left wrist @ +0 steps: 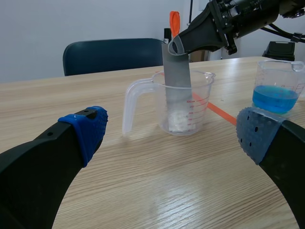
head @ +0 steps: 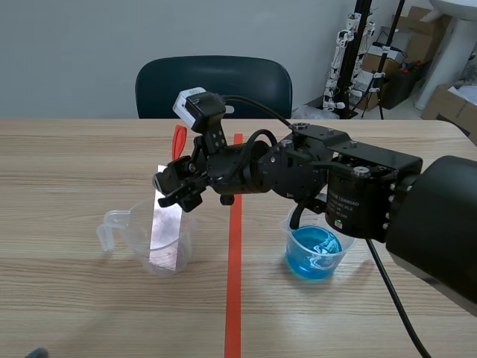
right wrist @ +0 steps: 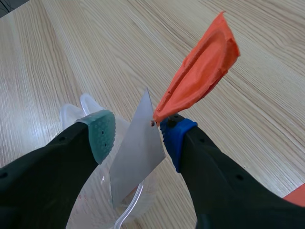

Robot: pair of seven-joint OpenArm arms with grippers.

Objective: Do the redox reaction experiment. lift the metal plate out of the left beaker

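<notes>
This looks like a robotics lab set up for a chemistry demo. A wooden table (head: 74,149) marked with an orange tape line (head: 234,298) holds a clear beaker (head: 168,250) and a beaker of blue liquid (head: 313,253). Behind it are a chair (head: 212,82), a plain wall (head: 89,45), equipment stands (head: 359,52) and cardboard boxes (head: 451,104).

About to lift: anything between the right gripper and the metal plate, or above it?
Nothing visible. The right gripper straddles the metal plate standing in the left beaker; only its orange tag sticks up above.
</notes>
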